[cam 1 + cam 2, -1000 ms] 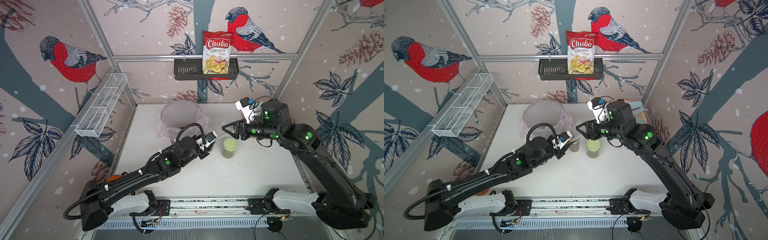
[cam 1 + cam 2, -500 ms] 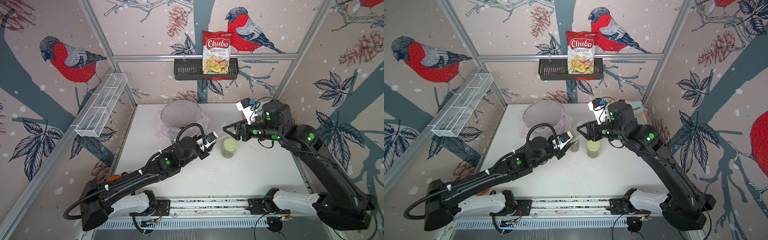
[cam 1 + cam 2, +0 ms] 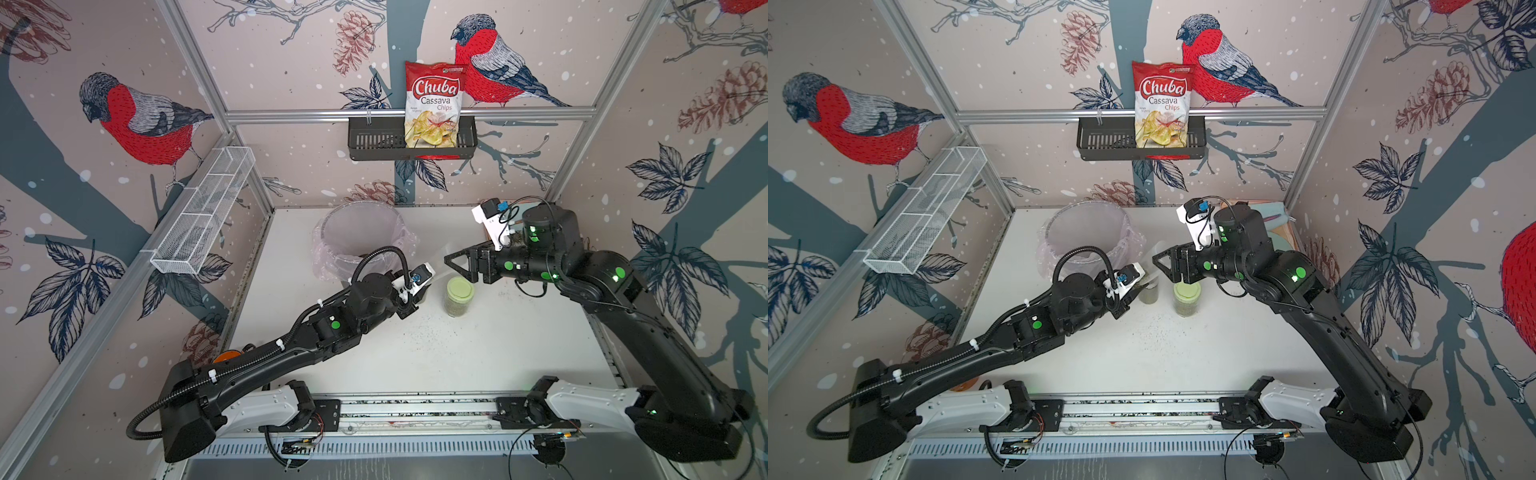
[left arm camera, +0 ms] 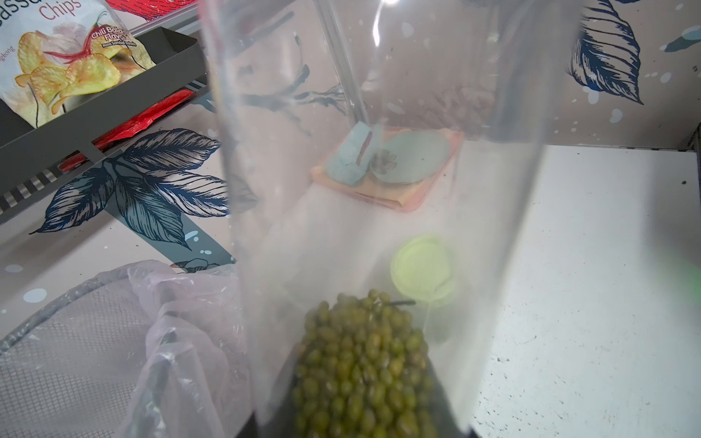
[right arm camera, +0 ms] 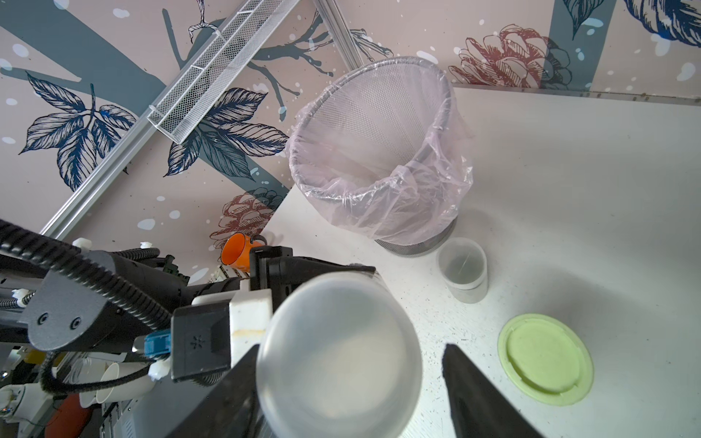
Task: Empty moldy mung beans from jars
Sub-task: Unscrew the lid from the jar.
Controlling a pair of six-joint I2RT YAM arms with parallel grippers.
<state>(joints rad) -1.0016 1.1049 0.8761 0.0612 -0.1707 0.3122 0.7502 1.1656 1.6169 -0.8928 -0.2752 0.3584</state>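
Note:
My left gripper (image 3: 419,286) is shut on the lower end of a tall clear tube jar (image 4: 379,189), which leans up toward the right arm. Olive-green mung beans (image 4: 360,360) fill its bottom. My right gripper (image 5: 341,398) is open, its jaws on either side of the tube's frosted upper end (image 5: 337,356), with a gap on one side. The green-lidded glass jar (image 3: 458,296) (image 3: 1187,298) stands beside it with beans inside. A short clear cylinder jar (image 5: 462,269) (image 3: 1148,291) stands near the bin.
The mesh bin lined with a pinkish bag (image 3: 361,224) (image 5: 379,125) stands behind the left gripper. A pink board with pale-blue items (image 4: 390,170) lies at the back right corner. Black specks dot the table (image 3: 415,332). An orange cup (image 5: 237,252) sits off the table's left edge.
The right gripper's jaws have spread wider around the tube's upper end. The left arm and the tube have stayed in place.

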